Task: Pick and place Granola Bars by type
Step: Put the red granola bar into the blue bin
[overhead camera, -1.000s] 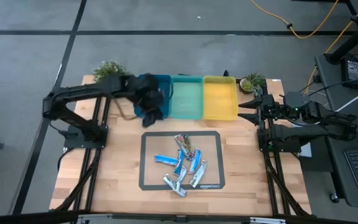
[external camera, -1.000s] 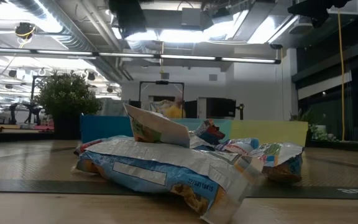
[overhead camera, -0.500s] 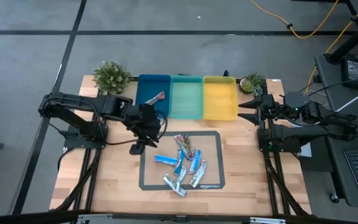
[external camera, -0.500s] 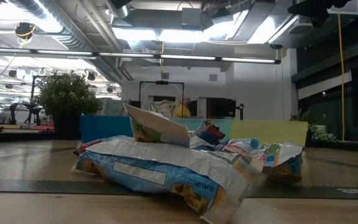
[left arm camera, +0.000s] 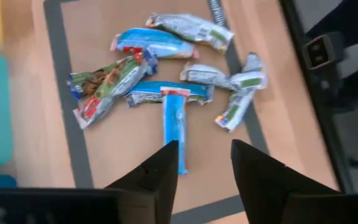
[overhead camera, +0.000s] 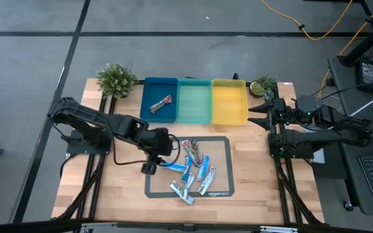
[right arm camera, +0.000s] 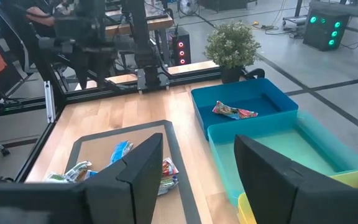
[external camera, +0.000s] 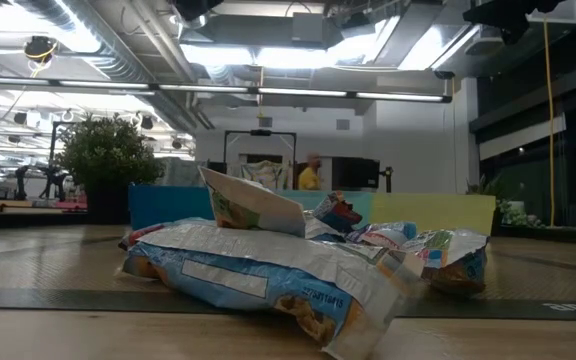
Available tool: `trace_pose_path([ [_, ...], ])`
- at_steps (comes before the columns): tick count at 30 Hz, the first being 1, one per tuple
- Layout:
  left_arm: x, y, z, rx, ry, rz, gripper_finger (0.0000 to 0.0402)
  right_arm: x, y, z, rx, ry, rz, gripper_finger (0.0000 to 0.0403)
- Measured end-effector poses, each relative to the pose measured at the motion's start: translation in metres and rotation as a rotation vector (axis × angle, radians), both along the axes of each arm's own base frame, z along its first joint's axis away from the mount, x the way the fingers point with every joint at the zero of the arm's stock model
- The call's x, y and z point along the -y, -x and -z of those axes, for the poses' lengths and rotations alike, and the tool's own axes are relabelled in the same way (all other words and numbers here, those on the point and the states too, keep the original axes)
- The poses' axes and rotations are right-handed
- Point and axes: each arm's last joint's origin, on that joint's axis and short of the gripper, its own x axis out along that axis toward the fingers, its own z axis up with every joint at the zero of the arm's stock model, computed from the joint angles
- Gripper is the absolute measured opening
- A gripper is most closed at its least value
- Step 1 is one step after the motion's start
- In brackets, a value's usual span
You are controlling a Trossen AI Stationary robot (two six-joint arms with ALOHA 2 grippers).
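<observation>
- Our left gripper (left arm camera: 204, 163) hangs over the near edge of the grey-bordered mat (overhead camera: 149, 169), fingers parted with nothing between them.
- Directly ahead of its fingertips lies a blue-and-white granola bar (left arm camera: 173, 127), lengthwise toward us, its far end touching a second blue bar (left arm camera: 166, 94) that lies across it.
- Beyond those, the other bars cluster: a red-and-green multicoloured bar (left arm camera: 107, 87) to one side, silver ones (left arm camera: 238, 102) to the other.
- One multicoloured bar (overhead camera: 160, 103) already rests in the blue bin (overhead camera: 146, 96), well beyond the gripper.
- We judge these bars light, flat and thin, with slick, crinkly foil that may slip or buckle.
- We would pinch the nearest bar across its narrow width near mid-length, clear of its neighbour.
- Our right gripper (right arm camera: 194, 165) waits beside the yellow bin (overhead camera: 228, 83), also parted and empty.
</observation>
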Motion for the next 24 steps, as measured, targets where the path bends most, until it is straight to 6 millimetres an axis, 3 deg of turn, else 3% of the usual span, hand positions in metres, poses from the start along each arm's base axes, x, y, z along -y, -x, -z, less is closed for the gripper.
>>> trace_pose_path([
  [7, 0.009, -0.011, 0.017, -0.047, -0.025, 0.003, 0.0195, 0.000, 0.000, 0.000, -0.003, 0.022, -0.005, 0.0200],
  [12, 0.018, -0.027, 0.044, -0.125, -0.087, 0.040, 0.0216, 0.000, 0.000, 0.000, -0.004, 0.026, -0.006, 0.0200],
  [16, 0.024, -0.036, 0.064, -0.192, -0.080, 0.067, 0.0223, 0.000, 0.000, 0.000, -0.004, 0.025, -0.006, 0.0200],
  [24, 0.022, -0.046, 0.083, -0.236, -0.116, 0.040, 0.0223, 0.000, 0.000, 0.000, -0.005, 0.028, -0.007, 0.0200],
])
